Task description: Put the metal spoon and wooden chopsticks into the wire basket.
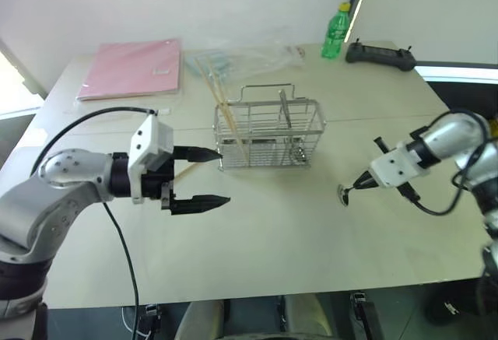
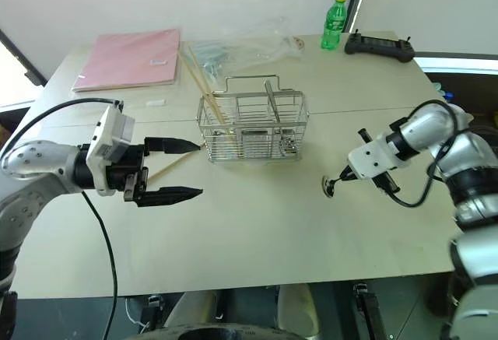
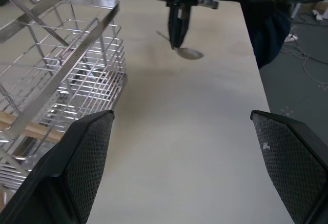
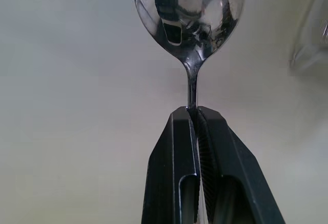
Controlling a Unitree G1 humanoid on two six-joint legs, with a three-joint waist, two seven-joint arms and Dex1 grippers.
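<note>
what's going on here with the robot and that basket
The robot's right hand is shut on the metal spoon, bowl end near the table, right of the wire basket. Some of the wooden chopsticks already lean in the basket's left end. The left hand hovers open beside the basket.

The table (image 1: 257, 231) is lit brightly and evenly; soft shadows are cast beneath the wire basket (image 1: 268, 134). Glare is seen on the metal spoon (image 4: 188, 14), its surroundings blurred.
</note>
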